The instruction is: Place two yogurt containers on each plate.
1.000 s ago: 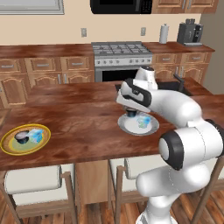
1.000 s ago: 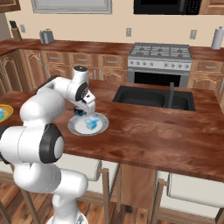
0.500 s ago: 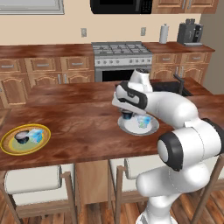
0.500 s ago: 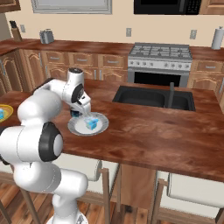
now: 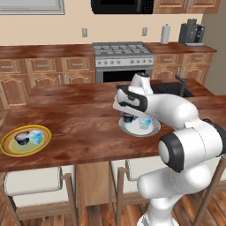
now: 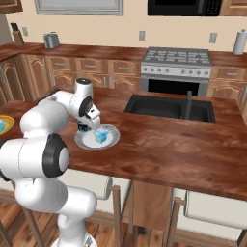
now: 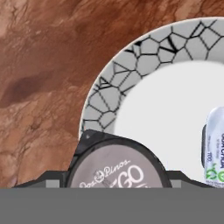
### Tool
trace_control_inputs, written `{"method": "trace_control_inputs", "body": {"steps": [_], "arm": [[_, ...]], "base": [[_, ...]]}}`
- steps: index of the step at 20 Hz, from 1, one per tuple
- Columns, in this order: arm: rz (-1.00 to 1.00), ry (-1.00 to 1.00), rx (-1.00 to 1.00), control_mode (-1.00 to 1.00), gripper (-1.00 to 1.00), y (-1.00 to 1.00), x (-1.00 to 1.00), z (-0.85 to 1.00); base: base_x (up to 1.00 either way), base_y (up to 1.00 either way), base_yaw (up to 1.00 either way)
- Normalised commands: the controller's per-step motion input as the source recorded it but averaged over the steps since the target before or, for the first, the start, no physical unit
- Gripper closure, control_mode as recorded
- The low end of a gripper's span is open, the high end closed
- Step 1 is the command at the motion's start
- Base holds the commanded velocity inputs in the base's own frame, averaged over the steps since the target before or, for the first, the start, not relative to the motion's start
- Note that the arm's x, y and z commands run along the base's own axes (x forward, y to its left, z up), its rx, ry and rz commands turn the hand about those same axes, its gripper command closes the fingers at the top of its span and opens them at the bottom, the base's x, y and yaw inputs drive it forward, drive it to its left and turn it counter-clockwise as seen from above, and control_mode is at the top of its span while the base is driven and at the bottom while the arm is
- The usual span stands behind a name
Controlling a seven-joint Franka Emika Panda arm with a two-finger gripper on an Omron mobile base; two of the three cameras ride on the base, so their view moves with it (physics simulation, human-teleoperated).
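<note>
Seemingly clamped on the dark yogurt cup [image 7: 117,168], the gripper [image 5: 128,118] holds it over the white-grey plate [image 7: 144,57] beside a light-blue cup [image 6: 101,136].

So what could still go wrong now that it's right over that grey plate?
The end effector sits around the dark yogurt cup near the rim of the white-grey plate. If the cup is let go there, it might tip or slide onto the counter. Pulling away, the arm could also nudge the light-blue cup beside it.
</note>
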Motion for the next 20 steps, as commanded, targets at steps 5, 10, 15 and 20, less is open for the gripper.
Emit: {"method": "trace_control_inputs", "body": {"steps": [5,10,15,20], "arm": [[0.0,0.0,0.0,-1.0,1.0,0.0,0.0,-0.1],[0.0,0.0,0.0,-1.0,1.0,0.0,0.0,-0.07],[0.0,0.0,0.0,-1.0,1.0,0.0,0.0,-0.12],[0.0,0.0,0.0,-1.0,1.0,0.0,0.0,-0.07]], "base": [[0.0,0.0,0.0],[0.0,0.0,0.0],[0.0,0.0,0.0],[0.0,0.0,0.0]]}}
